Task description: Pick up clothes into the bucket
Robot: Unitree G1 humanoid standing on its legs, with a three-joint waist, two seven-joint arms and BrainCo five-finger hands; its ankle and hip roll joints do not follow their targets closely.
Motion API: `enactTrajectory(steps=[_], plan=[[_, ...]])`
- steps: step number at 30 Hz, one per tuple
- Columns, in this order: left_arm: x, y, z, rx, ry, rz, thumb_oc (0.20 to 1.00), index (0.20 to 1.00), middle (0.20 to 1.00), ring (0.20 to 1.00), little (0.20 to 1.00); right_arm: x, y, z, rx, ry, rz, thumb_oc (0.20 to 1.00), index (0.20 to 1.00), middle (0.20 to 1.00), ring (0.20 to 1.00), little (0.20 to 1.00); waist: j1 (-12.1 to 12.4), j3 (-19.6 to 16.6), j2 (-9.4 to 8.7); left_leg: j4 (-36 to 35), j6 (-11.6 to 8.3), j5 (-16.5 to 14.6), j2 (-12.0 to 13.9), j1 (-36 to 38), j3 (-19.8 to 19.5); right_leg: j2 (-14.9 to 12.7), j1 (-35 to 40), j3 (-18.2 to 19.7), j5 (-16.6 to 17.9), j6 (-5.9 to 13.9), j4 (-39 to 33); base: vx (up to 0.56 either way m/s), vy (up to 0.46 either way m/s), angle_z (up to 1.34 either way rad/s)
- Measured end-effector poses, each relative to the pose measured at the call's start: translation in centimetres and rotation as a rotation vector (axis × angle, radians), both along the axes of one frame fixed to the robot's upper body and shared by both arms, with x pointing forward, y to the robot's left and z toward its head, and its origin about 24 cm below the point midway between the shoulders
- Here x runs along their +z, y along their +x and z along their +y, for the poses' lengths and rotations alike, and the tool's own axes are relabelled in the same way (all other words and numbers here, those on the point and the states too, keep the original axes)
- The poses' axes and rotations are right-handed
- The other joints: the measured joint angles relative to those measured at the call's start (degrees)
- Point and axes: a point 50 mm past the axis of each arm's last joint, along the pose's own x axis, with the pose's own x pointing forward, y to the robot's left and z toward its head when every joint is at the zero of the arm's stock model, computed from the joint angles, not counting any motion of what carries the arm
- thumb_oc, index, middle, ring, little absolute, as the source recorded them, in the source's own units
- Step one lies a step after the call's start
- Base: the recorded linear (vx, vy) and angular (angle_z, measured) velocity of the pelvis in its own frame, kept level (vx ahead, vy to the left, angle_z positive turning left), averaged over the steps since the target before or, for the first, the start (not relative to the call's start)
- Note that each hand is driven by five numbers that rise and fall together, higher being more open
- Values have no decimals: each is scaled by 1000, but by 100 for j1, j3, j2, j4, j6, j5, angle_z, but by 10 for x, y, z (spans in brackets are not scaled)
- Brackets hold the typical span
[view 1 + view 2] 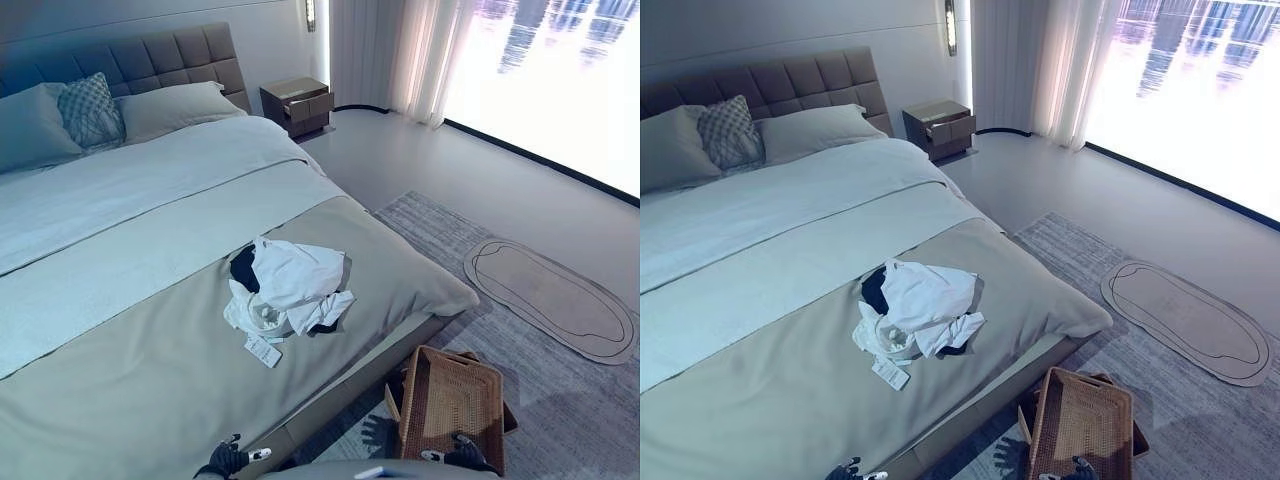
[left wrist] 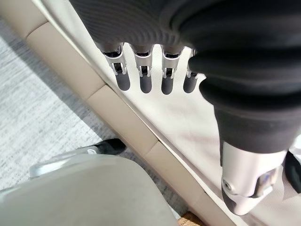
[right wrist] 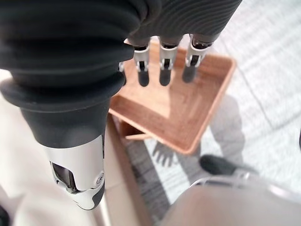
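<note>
The left hand [image 1: 228,458] and right hand [image 3: 160,28] both hang with fingers relaxed, holding nothing. The crumpled white clothes [image 1: 285,288] lie on the grey-covered bed [image 1: 130,380] well ahead of the left hand; the woven rattan bucket [image 1: 452,405] sits just beneath the right hand.

Soft cloth against woven cane and matt flooring

The crumpled clothes [image 1: 285,290] are thin white cloth on the bed [image 1: 150,380] with its smooth matt cover; the basket [image 1: 452,402] is woven brown wicker, the rug [image 1: 560,400] a flat rough weave.
</note>
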Motion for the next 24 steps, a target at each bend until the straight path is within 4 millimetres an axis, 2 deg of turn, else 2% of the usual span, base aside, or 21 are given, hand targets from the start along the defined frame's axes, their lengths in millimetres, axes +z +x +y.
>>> enactTrajectory(steps=[11,18,20,22,24], plan=[[-1,-4,-1,34,-11,6,1000,1000,1000,1000,1000,0,0,0,-50,44,-13,1000,1000,1000,1000,1000,2,12,20,-7,9,-12,15,-2,6,-3,-8,1,-14,13,-5,0,0,0],[-2,-12,6,217,11,14,1000,1000,1000,1000,1000,0,-3,-1,-55,32,-8,1000,1000,1000,1000,1000,-7,10,20,-5,7,-11,17,-12,27,-3,-31,13,-3,-4,0,0,0,0],[-1,-10,11,236,35,7,1000,1000,1000,1000,1000,0,-4,-3,-59,20,-6,1000,1000,1000,1000,1000,-6,-3,1,-4,-5,-19,21,-79,35,-1,-109,24,-3,-4,4,-19,11,-4],[3,0,18,247,70,-22,1000,1000,1000,1000,1000,1,0,-5,-74,16,-19,1000,1000,1000,1000,1000,-4,-33,54,19,0,-14,31,-262,54,8,-338,80,7,-4,89,-54,13,-12],[9,19,29,245,115,-77,1000,1000,1000,1000,1000,2,1,-7,-73,11,-23,1000,1000,1000,1000,1000,-6,26,58,23,30,11,40,-369,96,11,-517,145,22,-25,179,-85,8,-14]])
